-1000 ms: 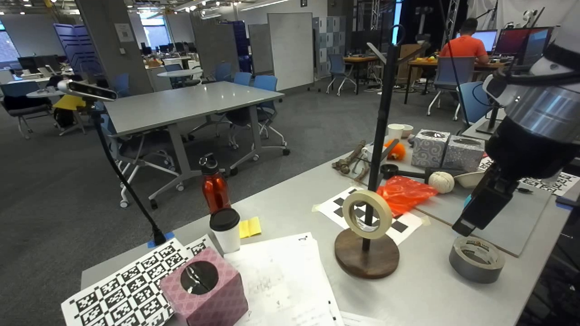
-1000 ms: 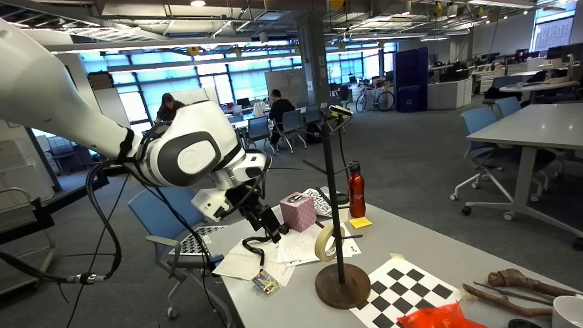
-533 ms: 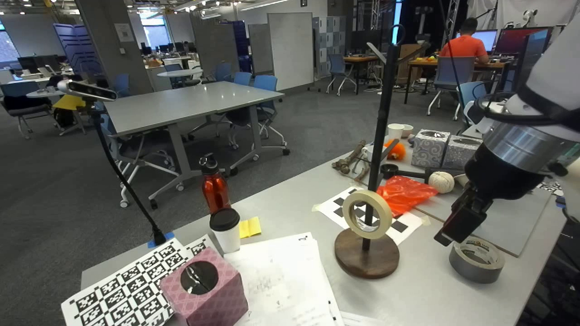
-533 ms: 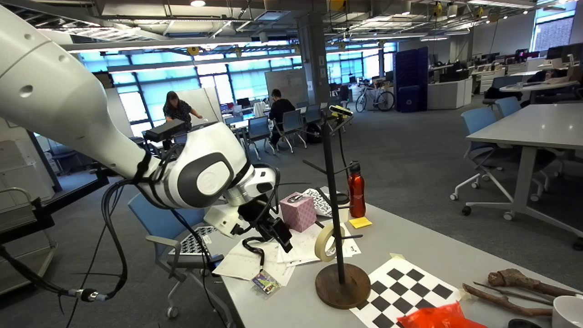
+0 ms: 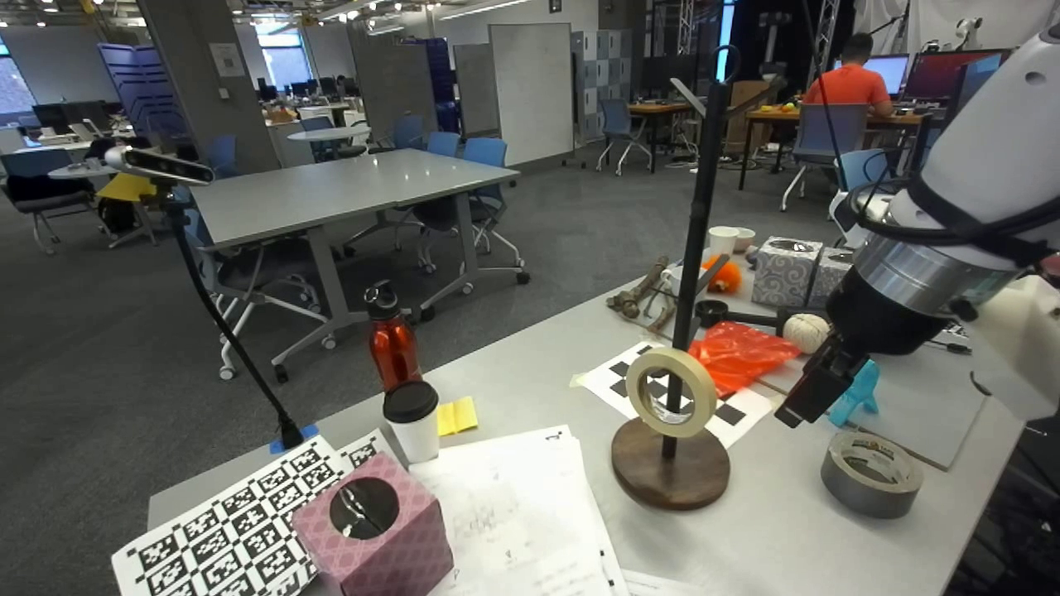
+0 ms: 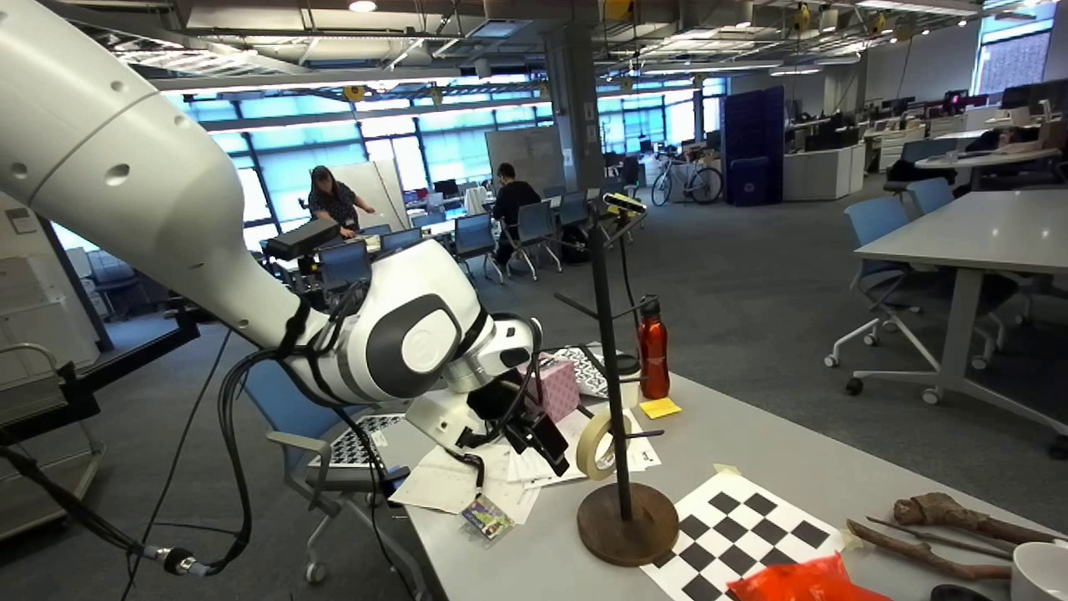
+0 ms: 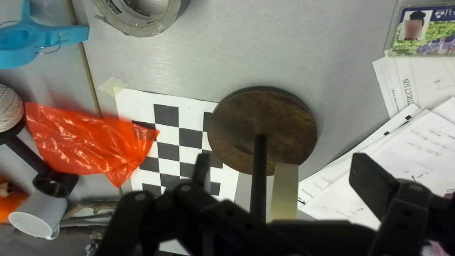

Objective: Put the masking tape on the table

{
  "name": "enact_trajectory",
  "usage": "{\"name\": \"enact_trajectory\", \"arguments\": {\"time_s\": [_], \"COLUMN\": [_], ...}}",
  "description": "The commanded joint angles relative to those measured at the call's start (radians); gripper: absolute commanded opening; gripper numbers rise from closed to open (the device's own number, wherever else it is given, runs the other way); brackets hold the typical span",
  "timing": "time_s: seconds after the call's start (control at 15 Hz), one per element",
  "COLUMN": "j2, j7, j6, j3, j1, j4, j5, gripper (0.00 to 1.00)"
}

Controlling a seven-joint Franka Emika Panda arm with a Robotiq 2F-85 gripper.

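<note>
The masking tape [image 5: 638,396], a cream-beige ring, hangs upright low on the black stand, above its round brown base [image 5: 671,480]. It also shows in an exterior view [image 6: 586,451] and edge-on in the wrist view [image 7: 284,192], beside the dark pole [image 7: 259,167]. The table [image 5: 745,546] is the pale grey top under the stand. My gripper [image 5: 797,407] is apart from the tape, tilted downward beside the stand; it also shows in an exterior view [image 6: 557,459]. In the wrist view my gripper [image 7: 279,165] is open, with the pole and tape appearing between its spread fingers.
A grey tape roll [image 5: 869,480] and a blue clamp [image 5: 857,393] lie near the gripper. Thin pegs [image 6: 576,305] stick out from the pole. A red plastic bag [image 5: 741,356], a checkered sheet [image 6: 743,534], papers [image 5: 522,513] and a pink tissue box [image 5: 373,538] surround the stand.
My gripper has moved steadily closer to the stand and the tape. The blue clamp has come into view behind it. The tape and stand have not moved.
</note>
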Motion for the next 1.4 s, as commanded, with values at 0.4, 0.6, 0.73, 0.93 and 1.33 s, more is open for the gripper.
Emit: {"name": "enact_trajectory", "arguments": {"time_s": [0.4, 0.6, 0.73, 0.93, 1.33], "j2": [0.036, 0.076, 0.106, 0.153, 0.242], "j7": [0.008, 0.017, 0.022, 0.026, 0.01], "j6": [0.037, 0.079, 0.108, 0.138, 0.211], "j3": [0.004, 0.001, -0.002, -0.005, -0.001], "j1": [0.003, 0.002, 0.002, -0.001, -0.022], "j4": [0.012, 0.033, 0.048, 0.078, 0.143], "j5": [0.005, 0.0, -0.004, 0.01, 0.044], "gripper": [1.0, 1.0, 1.0, 1.0, 1.0]}}
